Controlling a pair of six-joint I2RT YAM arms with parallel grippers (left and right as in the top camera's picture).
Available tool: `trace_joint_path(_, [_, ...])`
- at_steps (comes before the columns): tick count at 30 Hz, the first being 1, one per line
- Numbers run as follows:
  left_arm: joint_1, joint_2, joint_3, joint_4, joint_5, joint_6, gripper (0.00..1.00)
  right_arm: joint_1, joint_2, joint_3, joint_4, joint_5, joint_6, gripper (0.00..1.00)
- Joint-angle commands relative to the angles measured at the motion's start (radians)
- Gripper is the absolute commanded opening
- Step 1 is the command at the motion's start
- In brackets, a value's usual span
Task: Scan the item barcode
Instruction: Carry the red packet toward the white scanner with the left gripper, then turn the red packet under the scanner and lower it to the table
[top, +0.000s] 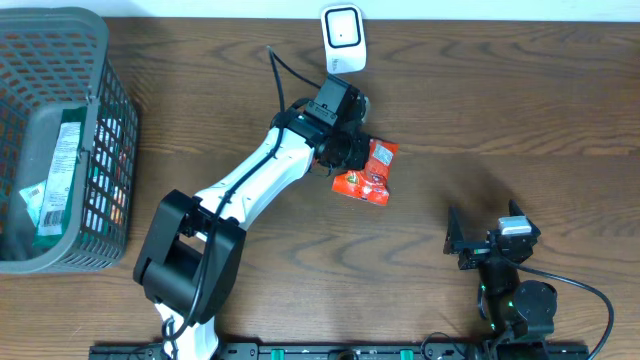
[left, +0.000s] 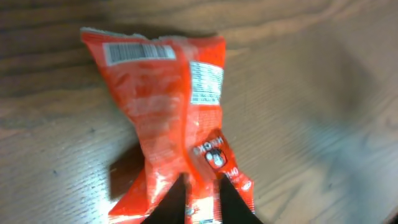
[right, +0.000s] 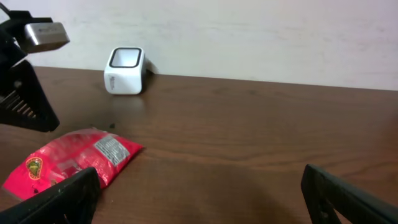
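Bag (left: 168, 118) lies on worktop (left: 323, 124), beneath nearly closed left jaws; right jaws wide open, empty.

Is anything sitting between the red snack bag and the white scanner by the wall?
Nothing loose does. Bare wooden table lies between the red foil snack bag and the white box-shaped scanner. Only the left gripper, nearly shut above the bag, hangs over part of that stretch.
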Motion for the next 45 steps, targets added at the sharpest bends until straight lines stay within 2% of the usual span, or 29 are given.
trace_joint_path(1, [-0.012,0.026,0.0,-0.007,0.104,0.074,0.1,-0.01,-0.005,-0.001,-0.003,-0.004,-0.011,0.99])
trace_joint_path(12, [-0.077,0.184,-0.036,-0.05,0.105,0.082,0.11,-0.01,-0.005,-0.001,-0.003,-0.004,-0.011,0.99])
trace_joint_path(16, [-0.109,0.184,-0.036,-0.093,0.104,0.142,0.11,-0.01,-0.005,-0.001,-0.003,-0.004,-0.011,0.99])
trace_joint_path(22, [-0.102,0.078,-0.004,-0.065,0.11,0.142,0.12,-0.01,-0.005,-0.001,-0.003,-0.004,-0.012,0.99])
trace_joint_path(24, [-0.098,0.034,-0.004,-0.033,0.064,0.142,0.13,-0.01,-0.005,-0.001,-0.003,-0.004,-0.011,0.99])
trace_joint_path(26, [-0.097,0.003,-0.004,0.001,-0.046,0.141,0.13,-0.01,-0.005,-0.001,-0.003,-0.004,-0.011,0.99])
trace_joint_path(32, [-0.094,0.02,-0.019,0.07,-0.245,0.141,0.13,-0.01,-0.005,-0.001,-0.003,-0.004,-0.012,0.99])
trace_joint_path(40, [-0.092,0.132,-0.023,0.092,-0.257,0.141,0.13,-0.01,-0.005,-0.001,-0.003,-0.004,-0.011,0.99])
trace_joint_path(45, [-0.092,0.182,-0.022,0.025,-0.256,0.126,0.13,-0.01,-0.005,-0.001,-0.003,-0.004,-0.011,0.99])
